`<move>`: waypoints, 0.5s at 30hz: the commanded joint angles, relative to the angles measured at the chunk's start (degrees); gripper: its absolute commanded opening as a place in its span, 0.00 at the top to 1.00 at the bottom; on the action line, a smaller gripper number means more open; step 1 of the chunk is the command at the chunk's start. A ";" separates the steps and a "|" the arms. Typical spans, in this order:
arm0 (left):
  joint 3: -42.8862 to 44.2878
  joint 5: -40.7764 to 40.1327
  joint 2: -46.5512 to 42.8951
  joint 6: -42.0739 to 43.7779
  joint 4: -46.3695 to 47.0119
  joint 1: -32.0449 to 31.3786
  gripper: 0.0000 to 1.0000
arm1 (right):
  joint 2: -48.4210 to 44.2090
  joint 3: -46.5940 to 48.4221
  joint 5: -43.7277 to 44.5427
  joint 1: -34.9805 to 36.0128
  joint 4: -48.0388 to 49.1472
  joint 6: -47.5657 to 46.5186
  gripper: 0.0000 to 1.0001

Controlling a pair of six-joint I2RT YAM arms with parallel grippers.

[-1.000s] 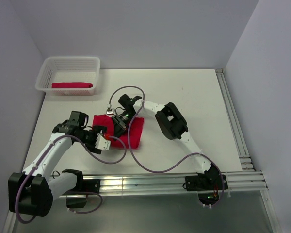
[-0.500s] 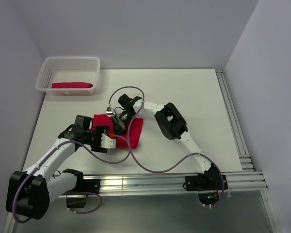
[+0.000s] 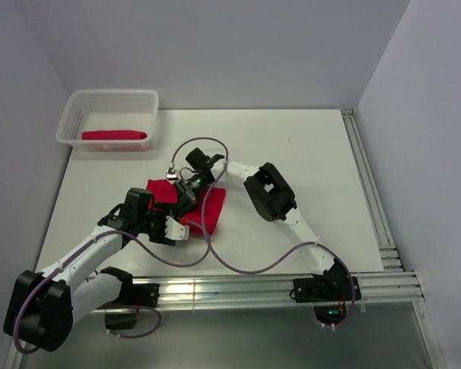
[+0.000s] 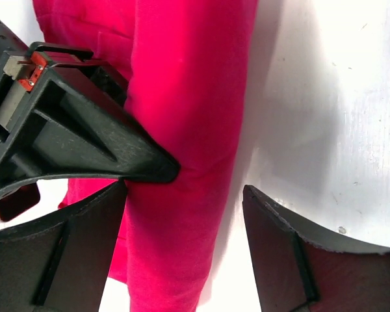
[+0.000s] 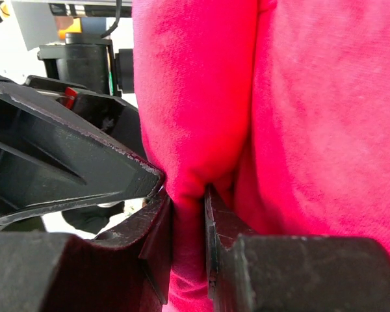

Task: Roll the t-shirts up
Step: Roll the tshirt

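Centrally, right tool [image 5: 187, 195]: nearly closed; a raised fold of the near t-shirt [image 5: 201, 110] is pinched between its two fingers [image 5: 149, 260], and the narrow gap is filled by the cloth.
Right tool, overhead view: it is set down on the left part of the red cloth, and its arm is bent in from the right side.
Left tool [image 4: 182, 195]: spread wide; nothing is clamped. The long ridge of the near t-shirt is straddled by its fingers [image 4: 84, 247]. One finger is seen at the cloth's left edge, the other over bare bench [image 4: 325, 97] on the cloth's right.
Tools, relation: the two are brought tip to tip. A finger of the right tool is pressed into the cloth just above the left tool's left finger; whether the tools touch cannot be told.
Near t-shirt, position: it lies bunched on the bench, left of centre, between the two arms. The side under the tools is drawn up into a thick fold, the rest is flat.
Far t-shirt [image 3: 114, 135]: it is rolled into a tight bar and lies along the near wall inside the basket [image 3: 111, 92].
Basket, position: white lattice, placed at the far left corner of the bench, well apart from both tools.
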 commanded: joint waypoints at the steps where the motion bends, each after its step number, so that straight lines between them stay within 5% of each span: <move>1: -2.48 -1.73 -2.57 -1.79 4.09 -0.82 0.22 | 1.46 0.17 -2.39 -0.18 4.12 3.94 1.00; 7: -7.14 -5.32 -4.77 -3.37 10.06 -1.96 0.22 | 0.23 -4.14 -2.83 -0.35 14.23 11.67 1.00; 15: -12.50 -8.58 -5.92 -4.96 16.21 -3.81 0.26 | 0.49 -3.79 -3.18 0.00 14.85 12.47 1.00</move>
